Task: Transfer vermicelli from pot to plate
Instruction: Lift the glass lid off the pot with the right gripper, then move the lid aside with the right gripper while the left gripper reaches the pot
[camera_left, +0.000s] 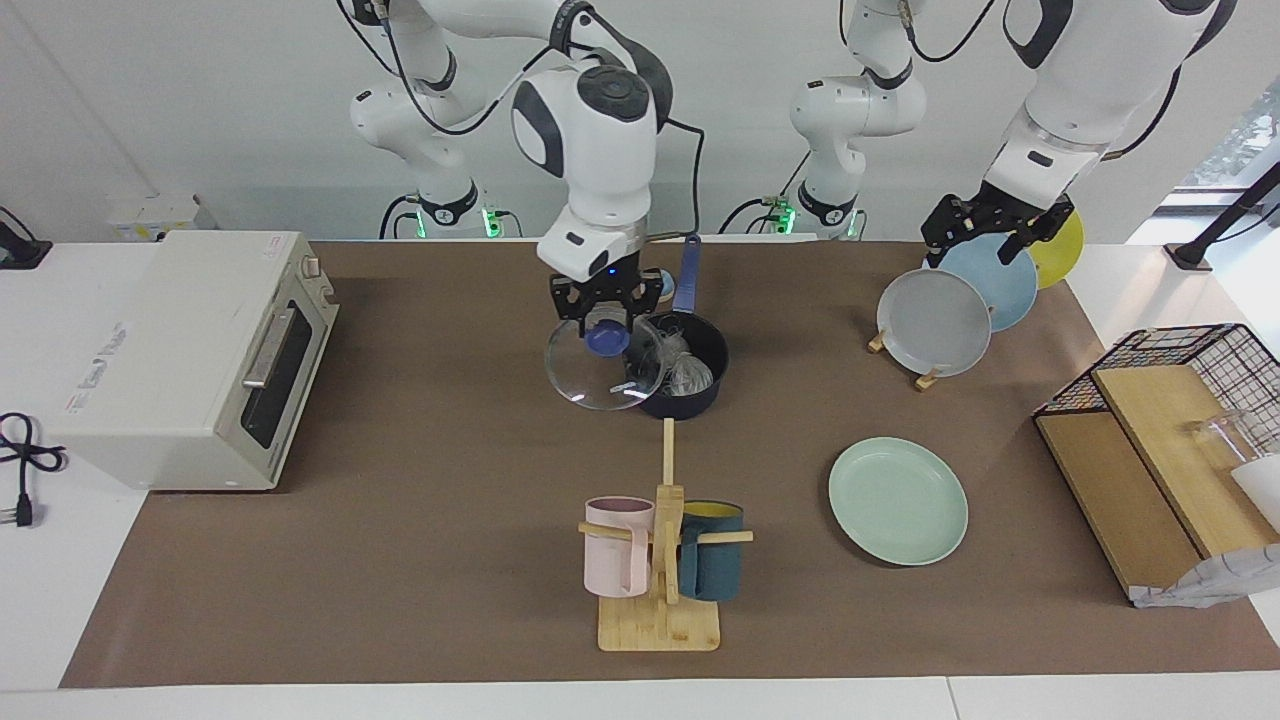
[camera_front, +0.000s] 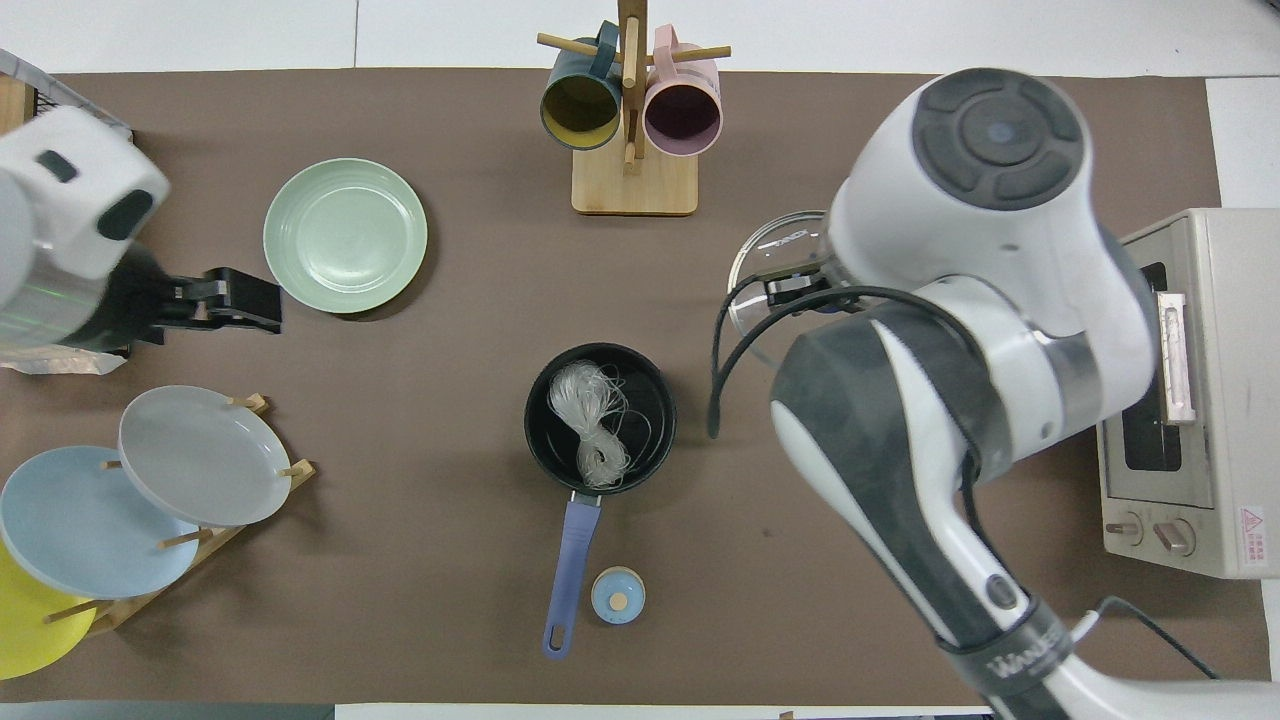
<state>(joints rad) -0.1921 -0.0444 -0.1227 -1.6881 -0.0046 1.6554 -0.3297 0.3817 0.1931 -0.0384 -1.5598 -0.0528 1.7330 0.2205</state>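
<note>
The dark navy pot (camera_left: 700, 385) stands mid-table with its long blue handle (camera_front: 570, 570) pointing toward the robots. The vermicelli (camera_front: 592, 420), a clump of clear white strands, lies inside it. My right gripper (camera_left: 607, 322) is shut on the blue knob of the clear glass lid (camera_left: 590, 378) and holds it raised and tilted beside the pot, toward the right arm's end; in the overhead view the lid (camera_front: 757, 250) shows partly under the arm. The mint-green plate (camera_left: 897, 500) lies flat, farther from the robots, toward the left arm's end. My left gripper (camera_left: 985, 245) is open over the plate rack and moving.
A rack (camera_left: 930, 378) holds grey (camera_left: 935, 322), light blue and yellow plates. A mug tree (camera_left: 660, 560) with pink and teal mugs stands farther out than the pot. A toaster oven (camera_left: 190, 350) is at the right arm's end, a wire basket (camera_left: 1200, 350) at the left arm's. A small blue round cap (camera_front: 617, 595) lies beside the pot handle.
</note>
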